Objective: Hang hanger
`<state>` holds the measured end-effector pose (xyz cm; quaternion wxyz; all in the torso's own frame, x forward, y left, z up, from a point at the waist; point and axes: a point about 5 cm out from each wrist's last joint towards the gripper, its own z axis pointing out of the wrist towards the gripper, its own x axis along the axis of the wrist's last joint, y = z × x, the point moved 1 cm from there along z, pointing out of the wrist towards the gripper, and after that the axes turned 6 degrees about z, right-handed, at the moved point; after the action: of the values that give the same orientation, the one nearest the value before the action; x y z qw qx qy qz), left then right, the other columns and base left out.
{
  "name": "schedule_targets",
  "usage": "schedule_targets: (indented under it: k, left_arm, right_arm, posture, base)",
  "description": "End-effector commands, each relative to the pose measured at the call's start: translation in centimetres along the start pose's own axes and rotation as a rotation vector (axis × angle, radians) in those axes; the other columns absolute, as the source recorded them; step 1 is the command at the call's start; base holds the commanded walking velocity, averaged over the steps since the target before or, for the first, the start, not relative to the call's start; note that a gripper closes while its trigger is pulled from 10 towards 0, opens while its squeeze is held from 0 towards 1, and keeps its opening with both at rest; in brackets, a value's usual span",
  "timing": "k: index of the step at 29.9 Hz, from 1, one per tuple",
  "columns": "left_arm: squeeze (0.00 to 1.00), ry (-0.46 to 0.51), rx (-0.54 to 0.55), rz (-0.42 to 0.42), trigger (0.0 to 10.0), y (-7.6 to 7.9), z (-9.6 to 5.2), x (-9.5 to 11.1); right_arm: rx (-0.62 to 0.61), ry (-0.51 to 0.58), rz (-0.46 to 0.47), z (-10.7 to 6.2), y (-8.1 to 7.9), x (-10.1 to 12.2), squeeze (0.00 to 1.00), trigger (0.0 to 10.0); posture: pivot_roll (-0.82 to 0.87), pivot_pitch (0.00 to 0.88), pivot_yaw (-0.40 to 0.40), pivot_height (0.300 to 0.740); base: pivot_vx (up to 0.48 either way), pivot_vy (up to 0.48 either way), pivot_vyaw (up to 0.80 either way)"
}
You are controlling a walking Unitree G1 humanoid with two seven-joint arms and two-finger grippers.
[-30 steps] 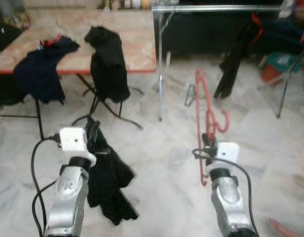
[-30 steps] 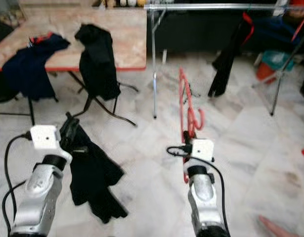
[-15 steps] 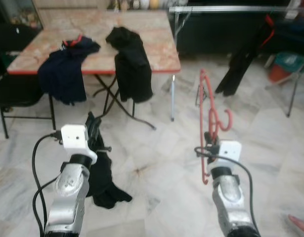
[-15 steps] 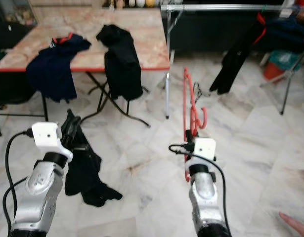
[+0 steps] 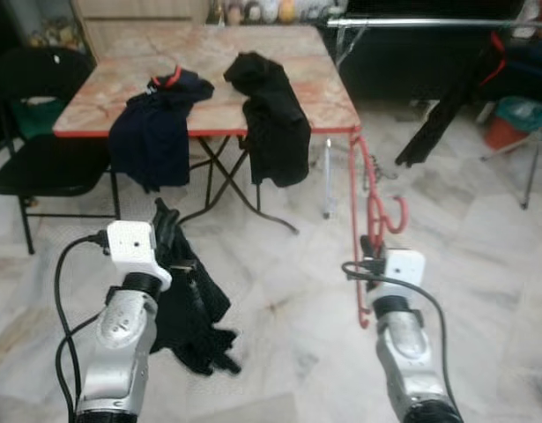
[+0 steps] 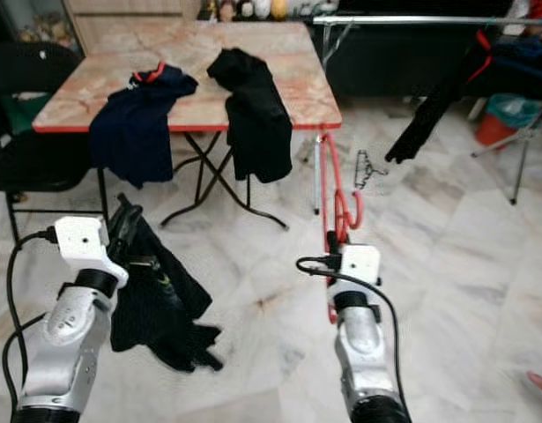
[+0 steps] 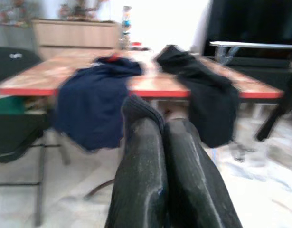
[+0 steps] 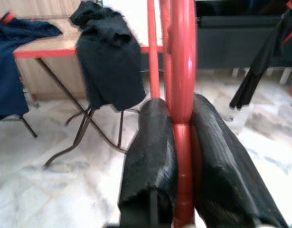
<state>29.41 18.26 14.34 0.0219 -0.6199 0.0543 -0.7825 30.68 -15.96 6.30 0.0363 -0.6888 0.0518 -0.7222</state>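
Right claw [image 8: 176, 142] — grips red hanger [image 5: 363, 198].

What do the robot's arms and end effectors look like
Both arms are silver metal tubes, each topped at the wrist by a white box with a black cable looping out of it. The left end effector and the right end effector each have two long black fingers with a dull, slightly speckled surface and rounded tips.
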Motion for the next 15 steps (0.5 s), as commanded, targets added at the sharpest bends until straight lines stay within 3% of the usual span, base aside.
schedule_targets:
  k: [1, 5, 15]
  left_arm:
    - [0.00, 0.035, 0.004, 0.022, 10.0, -0.11, 0.27, 0.80]
    - [0.00, 0.037, 0.007, 0.021, 10.0, -0.10, 0.27, 0.84]
    - [0.00, 0.049, 0.016, 0.005, 10.0, 0.25, 0.18, 1.20]
  right_arm:
    - [0.023, 0.028, 0.005, 0.24, -0.75, 0.52, 0.00, 10.0]
    - [0.026, 0.029, 0.005, 0.23, -0.78, 0.54, 0.00, 10.0]
    - [0.023, 0.031, 0.001, 0.23, -0.65, 0.56, 0.00, 10.0]
  posture:
    - [0.08, 0.000, -0.017, 0.740]
    - [0.08, 0.000, -0.019, 0.740]
    - [0.08, 0.017, -0.028, 0.740]
  base:
    - [0.000, 0.405, 0.00]
    - [0.000, 0.357, 0.00]
    - [0.000, 0.000, 0.00]
